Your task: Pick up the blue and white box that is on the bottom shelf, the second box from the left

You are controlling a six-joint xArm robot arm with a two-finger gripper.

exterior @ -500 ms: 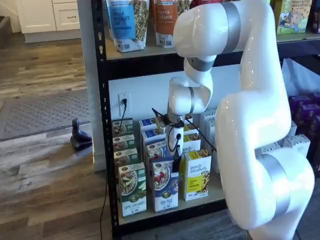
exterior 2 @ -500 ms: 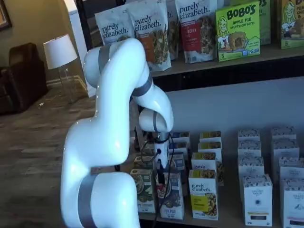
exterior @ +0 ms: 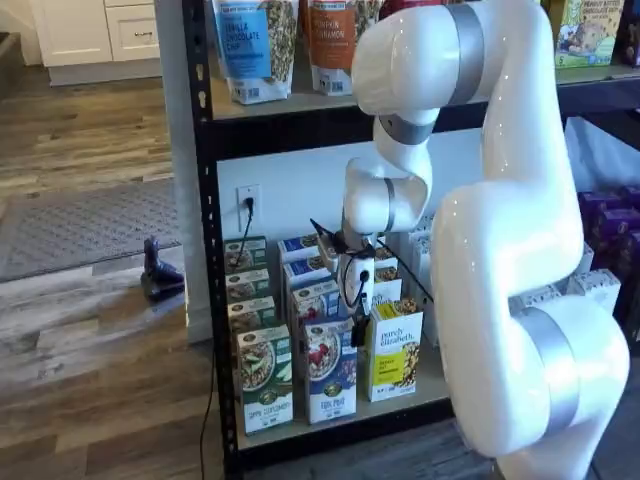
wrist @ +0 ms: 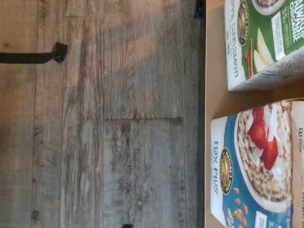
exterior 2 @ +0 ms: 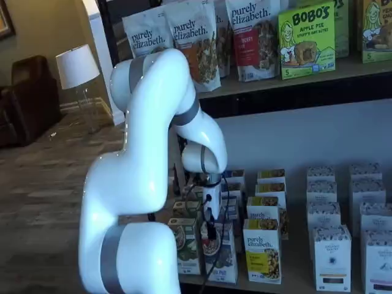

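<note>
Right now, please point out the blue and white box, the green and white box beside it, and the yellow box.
blue and white box (exterior: 331, 370), a shelf view, front face.
green and white box (exterior: 265, 378), a shelf view, front face.
yellow box (exterior: 396, 350), a shelf view, front face.

Arm's wrist sits lower and further right than half a second back. Gripper (exterior: 357, 335) now hangs just above the front blue box (exterior: 331, 371), nearer its right top edge.
</note>
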